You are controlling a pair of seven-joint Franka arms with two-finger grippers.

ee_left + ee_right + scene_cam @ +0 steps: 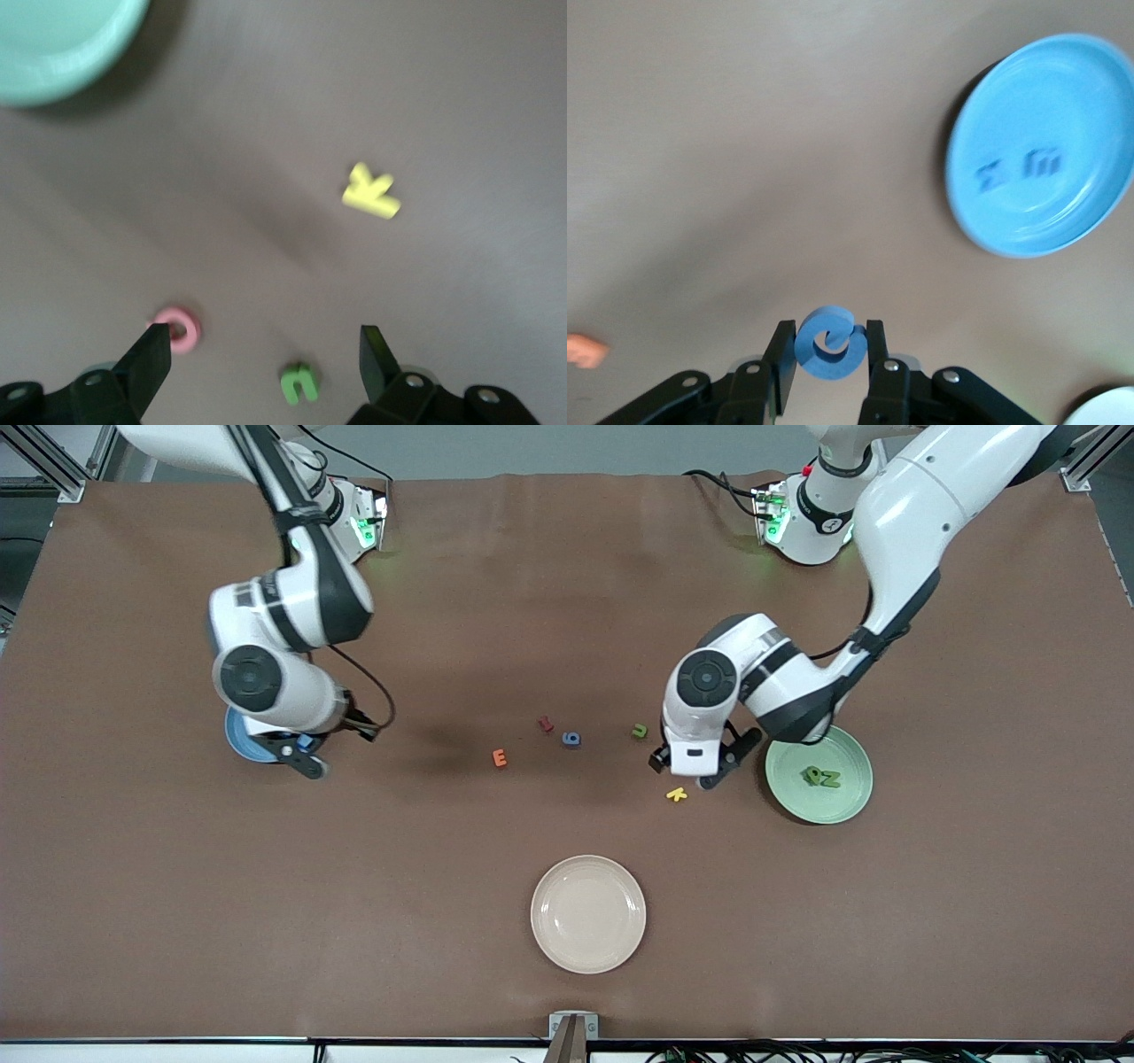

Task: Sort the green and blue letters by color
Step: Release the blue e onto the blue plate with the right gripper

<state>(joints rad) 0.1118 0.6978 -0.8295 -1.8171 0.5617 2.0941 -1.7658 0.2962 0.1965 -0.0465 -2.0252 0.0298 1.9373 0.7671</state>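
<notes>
Letters are spread on the brown table (567, 602), and the yellow K (677, 794) serves here as landmark. Green plate (819, 775) lies beside the K toward the left arm's end of the table, and two green letters (821, 777) rest in it. One more green letter (639, 731) lies on the table a little farther from the front camera than the K. The left gripper (695, 766) hangs low over the table just beside the K, between this loose green letter and the green plate; its jaws are spread wide and hold nothing. In the left wrist view a pink ring letter (177, 329) lies near one fingertip.

Blue letter (571, 739), a red letter (546, 724) and an orange E (500, 758) lie from the K toward the right arm's end. Well apart from the K at that end is the blue plate (241, 742), with two blue letters (1019, 170) in it. The right gripper (831, 347) is over the edge of this plate, jaws pinching a round blue letter (826, 343). Beige plate (588, 913) stands nearer to the front camera than the K.
</notes>
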